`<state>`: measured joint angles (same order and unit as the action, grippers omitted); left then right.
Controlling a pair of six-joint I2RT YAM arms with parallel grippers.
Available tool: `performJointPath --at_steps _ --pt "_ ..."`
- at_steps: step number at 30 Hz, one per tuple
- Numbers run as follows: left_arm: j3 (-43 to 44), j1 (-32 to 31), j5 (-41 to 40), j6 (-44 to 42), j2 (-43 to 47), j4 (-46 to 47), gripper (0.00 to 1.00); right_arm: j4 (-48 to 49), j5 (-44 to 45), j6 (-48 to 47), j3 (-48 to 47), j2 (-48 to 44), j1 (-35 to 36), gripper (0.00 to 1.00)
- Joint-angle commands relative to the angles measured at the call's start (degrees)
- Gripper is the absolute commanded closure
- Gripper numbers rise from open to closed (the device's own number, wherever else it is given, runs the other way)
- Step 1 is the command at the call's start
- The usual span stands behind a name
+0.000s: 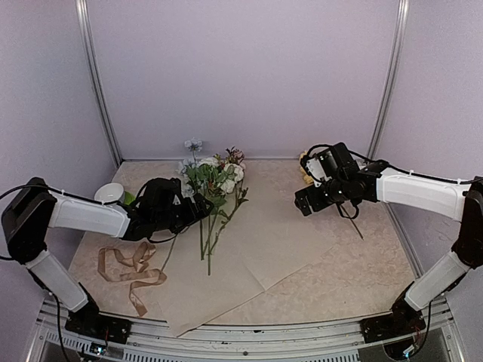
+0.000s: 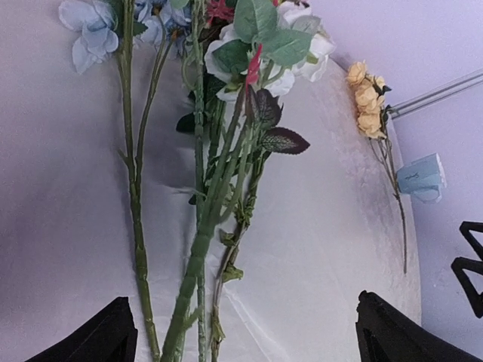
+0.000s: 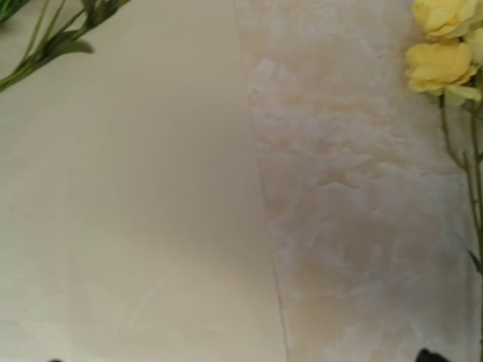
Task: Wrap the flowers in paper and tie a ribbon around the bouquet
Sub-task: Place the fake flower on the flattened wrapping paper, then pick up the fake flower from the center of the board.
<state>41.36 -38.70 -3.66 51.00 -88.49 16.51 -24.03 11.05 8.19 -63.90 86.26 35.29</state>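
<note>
Apparently gathering: green-stemmed pastel artificial flowers (image 1: 215, 188) lie on the flat peach-pink paper sheet (image 1: 279, 234), just ahead of the wide-open left gripper (image 2: 249, 335). The right gripper (image 1: 304, 202), equally open, likely must fetch the yellow-bloomed stem (image 3: 441, 64) beside it.

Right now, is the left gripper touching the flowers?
No. In the left wrist view the left gripper stands open above the flowers; the outer stem runs below the fingers, with no contact.
</note>
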Motion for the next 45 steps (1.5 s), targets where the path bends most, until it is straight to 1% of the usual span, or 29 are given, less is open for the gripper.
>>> performJointPath --at_steps 1,4,5,7,9,12,13,16,18,19,21,23,25,27,30,32,33,34,36,37,42,43,44,45 --pt "9.1 -1.2 6.4 -5.6 -6.9 -1.3 0.01 -1.5 -1.8 0.9 -1.1 0.1 -0.2 0.00" --pt "15.1 -6.2 5.1 -12.6 -9.2 -5.4 0.01 -1.9 -0.8 0.7 -0.3 -0.5 -0.3 0.00" --pt "16.9 -7.4 3.3 -14.2 -9.9 -8.5 0.01 -2.2 -0.5 0.8 -0.2 -0.6 -0.3 0.00" --pt "18.7 -7.8 -0.8 -15.2 -10.6 -13.3 0.01 -3.0 -0.4 0.9 -0.3 -0.1 -0.4 0.00" --pt "17.0 -6.7 -3.8 -14.4 -9.1 -14.2 0.01 -3.4 -0.3 0.9 -0.4 0.3 -0.4 0.00" --pt "13.6 -4.9 -3.3 -14.8 -4.3 -11.9 0.01 -3.8 1.6 1.2 -0.7 1.1 -0.8 0.01" --pt "13.0 -4.3 -3.4 -15.5 -1.8 -11.8 0.01 -4.2 2.2 1.4 -1.1 1.5 -1.7 0.04" --pt "11.6 -1.2 -4.4 -17.5 2.8 -14.2 0.02 -4.2 2.1 1.0 -2.2 2.8 -5.6 0.26" --pt "9.5 3.5 -3.8 -17.3 5.5 -16.3 0.07 -4.3 4.2 0.6 -2.9 4.2 -8.8 0.34" --pt "8.0 5.3 -3.4 -17.2 6.8 -16.8 0.10 -4.7 5.5 0.4 -3.5 5.5 -10.5 0.36" --pt "4.3 7.7 -2.9 -16.8 9.6 -17.4 0.14 -5.6 4.9 -0.3 -5.5 8.8 -13.9 0.36" --pt "0.5 8.9 -2.7 -16.1 12.1 -17.3 0.16 -6.2 3.6 -1.0 -7.8 12.2 -16.6 0.37" --pt "-3.5 9.7 -2.6 -15.1 13.8 -17.6 0.19 -6.2 4.7 -2.2 -9.8 15.3 -18.3 0.38" --pt "-6.4 10.3 -1.5 -14.1 14.9 -17.5 0.26 -6.2 5.0 -3.7 -11.9 18.2 -19.6 0.38" --pt "-9.5 10.4 1.0 -13.1 15.0 -16.5 0.39 -7.9 2.4 -5.2 -16.0 23.3 -21.0 0.33" --pt "-10.6 10.3 2.3 -12.7 14.5 -15.9 0.46 -8.5 2.7 -5.9 -17.8 26.6 -21.5 0.30" --pt "-10.9 10.4 2.7 -12.6 14.2 -15.8 0.50 -8.4 2.9 -6.3 -18.4 27.6 -22.0 0.30" --pt "-11.0 10.4 3.2 -12.6 13.8 -15.7 0.52 -8.3 2.9 -6.5 -19.0 28.7 -22.4 0.33" --pt "-11.1 10.2 4.4 -12.8 13.3 -15.5 0.55 -8.1 1.6 -7.1 -20.2 30.6 -23.3 0.48" --pt "-11.2 10.2 4.6 -12.9 13.1 -15.5 0.55 -8.1 1.0 -7.6 -20.6 31.6 -23.4 0.54" --pt "-11.6 9.1 5.7 -13.6 12.0 -16.0 0.56 -9.2 0.4 -9.4 -22.6 34.9 -23.4 0.73" --pt "-11.7 8.8 6.2 -13.8 11.8 -16.0 0.56 -9.3 0.3 -9.6 -22.9 35.1 -23.4 0.79" --pt "-11.7 8.6 6.6 -13.9 11.8 -15.9 0.56 -9.3 0.4 -9.7 -22.9 34.8 -23.4 0.87" --pt "-11.7 8.4 7.2 -14.1 12.1 -15.8 0.53 -9.0 0.7 -10.0 -22.8 34.4 -23.4 0.91"
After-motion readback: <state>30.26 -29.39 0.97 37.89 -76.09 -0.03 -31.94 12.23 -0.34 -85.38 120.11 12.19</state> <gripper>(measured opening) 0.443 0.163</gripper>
